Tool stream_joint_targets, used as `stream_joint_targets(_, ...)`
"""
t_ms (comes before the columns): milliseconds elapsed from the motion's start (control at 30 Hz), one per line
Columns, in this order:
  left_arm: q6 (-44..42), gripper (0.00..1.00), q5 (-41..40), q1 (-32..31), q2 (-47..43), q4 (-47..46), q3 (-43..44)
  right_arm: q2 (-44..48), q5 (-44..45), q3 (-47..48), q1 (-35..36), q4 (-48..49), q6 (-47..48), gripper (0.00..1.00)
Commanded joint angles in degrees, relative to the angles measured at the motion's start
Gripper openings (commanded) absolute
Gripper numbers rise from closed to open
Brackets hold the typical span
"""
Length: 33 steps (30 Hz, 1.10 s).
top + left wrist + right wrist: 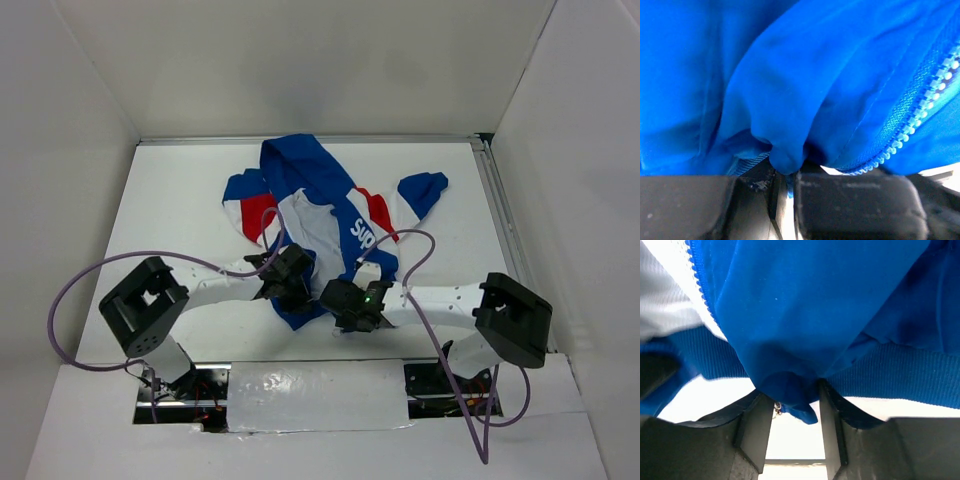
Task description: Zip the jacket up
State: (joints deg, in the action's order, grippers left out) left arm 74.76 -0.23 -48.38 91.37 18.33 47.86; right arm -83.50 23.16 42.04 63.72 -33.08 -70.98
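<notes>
**Jacket hem in both pincers, bottom of zipper not yet joined**

Top view. The jacket point(318, 205) lies spread on the white counter point(170, 200), hood toward the far wall, front open, white lining showing between the panels. Sleeves are flung out to either side. Both arms meet at the near hem: the left pincer point(290, 278) on one front edge, the right pincer point(350, 302) just beside it on the other.

Left wrist view. The left pincer point(785, 187) is pressed nearly together, pinching a small fold of blue cloth. The shell is thin, smooth and slightly glossy, and it creases sharply. The zipper teeth point(920, 120) are pale moulded plastic on woven tape, running off to the upper right.

Right wrist view. The right pincer point(796, 412) stands part-spread with a hem corner hanging between its jaws. I cannot tell whether they bite or merely bracket it. The ribbed hem band point(890, 375) looks knitted and stretchy. A tiny metal part point(776, 406) shows at the corner, too small to identify. The white lining point(665, 305) looks soft.

Handling, as a judgement: light, limp and slippery. It will bunch rather than push. Best held at the stiffer zipper tape and rib, close to the bottom ends, and kept taut.
</notes>
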Motion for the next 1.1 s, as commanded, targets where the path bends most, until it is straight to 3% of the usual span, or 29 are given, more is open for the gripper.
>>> stream_joint_targets(0,-2.2,0.0,-0.2,1.6,3.9,0.1,1.4,0.4,-2.3,-3.8,-0.8,1.8,1.7,0.44)
stream_joint_targets(67,-2.8,0.0,0.8,2.2,4.3,-0.7,1.2,0.5,-2.9,-4.4,-1.1,2.5,2.3,0.4)
stream_joint_targets(233,-3.0,0.0,0.9,2.6,3.3,-0.7,1.0,2.0,-3.2,-5.5,-1.7,3.5,3.7,0.19)
stream_joint_targets(333,-3.5,0.0,0.8,2.5,2.0,0.0,1.4,7.7,-3.5,-6.3,-1.9,4.5,5.6,0.02)
stream_joint_targets(367,-4.0,0.0,0.8,2.5,1.4,0.1,1.4,9.6,-3.6,-6.5,-1.8,5.7,7.0,0.0)
stream_joint_targets(633,-11.5,0.0,0.8,-1.1,-11.4,-2.3,2.5,30.1,-7.7,-9.8,-3.3,17.3,21.7,0.0)
stream_joint_targets(800,-14.2,0.0,3.3,-4.1,-19.9,-5.2,2.0,38.5,-8.8,-12.8,-4.4,26.5,29.1,0.0)
stream_joint_targets(1067,-11.6,0.0,4.1,-5.1,-28.7,-6.7,-0.6,45.9,-13.9,-18.7,-6.3,40.5,36.9,0.0)
